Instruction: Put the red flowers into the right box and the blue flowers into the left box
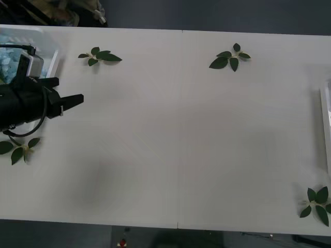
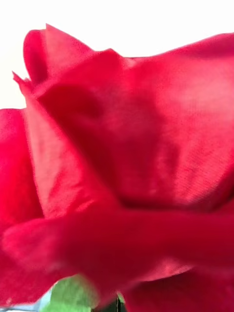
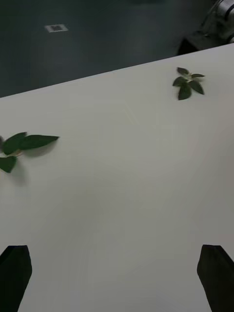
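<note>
Although no flower lies loose on the worktop (image 1: 181,144), the sorting seems close to done rather than finished. In the front view the left box (image 1: 49,44) sits at about ten o'clock, pale blue flowers (image 1: 8,64) showing inside it behind the arm. A white rim at three o'clock, likely the right box (image 1: 326,119), is cut off by the edge. One of the red flowers (image 2: 131,146) presses right up against the right wrist camera, a bit of green beneath the bloom; whether that arm's fingers are clamped on it or it already rests in the box I cannot tell. My judgement: this rose is the last piece in hand.

The left gripper (image 1: 77,99) hangs over the worktop at nine o'clock, beside the left box, its black fingers (image 3: 14,273) spread apart and holding nothing.

Four leaf sprigs (image 1: 101,56) lie scattered towards the corners, well apart. None blocks either box.
</note>
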`<action>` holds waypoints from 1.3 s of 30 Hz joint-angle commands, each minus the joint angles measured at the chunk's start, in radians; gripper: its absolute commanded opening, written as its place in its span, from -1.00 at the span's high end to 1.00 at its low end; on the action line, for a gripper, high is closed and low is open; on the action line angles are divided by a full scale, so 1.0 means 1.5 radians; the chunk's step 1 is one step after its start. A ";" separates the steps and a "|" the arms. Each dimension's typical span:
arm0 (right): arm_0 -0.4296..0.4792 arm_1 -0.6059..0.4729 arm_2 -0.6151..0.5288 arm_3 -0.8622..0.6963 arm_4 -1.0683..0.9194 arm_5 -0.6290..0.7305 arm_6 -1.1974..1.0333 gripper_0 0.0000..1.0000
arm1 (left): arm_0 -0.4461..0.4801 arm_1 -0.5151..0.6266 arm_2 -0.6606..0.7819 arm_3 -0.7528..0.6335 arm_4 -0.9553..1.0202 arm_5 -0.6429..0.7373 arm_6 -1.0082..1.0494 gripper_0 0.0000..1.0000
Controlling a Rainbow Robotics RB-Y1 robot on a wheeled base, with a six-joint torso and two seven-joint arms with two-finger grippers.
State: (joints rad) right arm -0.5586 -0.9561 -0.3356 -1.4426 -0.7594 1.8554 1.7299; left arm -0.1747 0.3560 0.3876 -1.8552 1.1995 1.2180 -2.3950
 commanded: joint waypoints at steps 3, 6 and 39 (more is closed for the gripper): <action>-0.016 -0.054 0.009 0.077 0.057 -0.105 0.116 1.00 | 0.054 -0.077 -0.059 -0.044 0.059 -0.004 -0.182 -1.00; -0.016 -0.070 0.034 0.095 0.100 -0.172 0.152 1.00 | 0.089 -0.106 -0.084 -0.060 0.084 -0.004 -0.207 -1.00; -0.016 -0.075 0.093 0.291 0.162 -0.455 0.159 -0.08 | 0.115 -0.123 -0.195 -0.092 0.235 0.086 -0.207 -1.00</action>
State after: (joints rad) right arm -0.5587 -1.0412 -0.1807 -0.9981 -0.5034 1.1805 1.9612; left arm -0.0212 0.1745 0.1147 -1.9714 1.5411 1.3391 -2.6813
